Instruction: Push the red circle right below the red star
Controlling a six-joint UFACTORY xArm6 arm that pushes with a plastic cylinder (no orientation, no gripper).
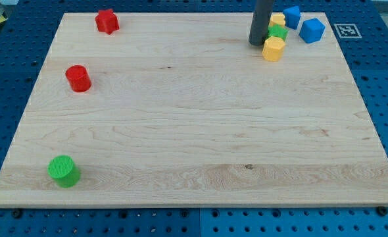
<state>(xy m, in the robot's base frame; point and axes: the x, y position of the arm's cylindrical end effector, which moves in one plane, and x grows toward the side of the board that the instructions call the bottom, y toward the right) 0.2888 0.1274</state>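
My tip [256,43] is resting on the wooden worktop [194,131] near the view's top right, the dark rod rising straight out of the view's top edge. There is no pincer on this arm, so nothing is being gripped or held; the rod is merely standing on the board. The tip is sitting just to the view's left of a small cluster of blocks. Closest is a yellow hexagonal block [273,49], just beside the tip. Above it a green block [277,31] is lying, shape unclear, with a second yellow block [277,20] partly showing behind it. Two blue blocks are completing the cluster: one [291,16] at the view's top, the other [312,30] just to its lower right.

The task's things are lying well apart from the tip, across the board. The red star [106,21] is sitting near the view's top left. The red circle [78,78] is standing below it and somewhat to the view's left, not touching it. A green circle [64,171] is occupying the view's bottom left corner
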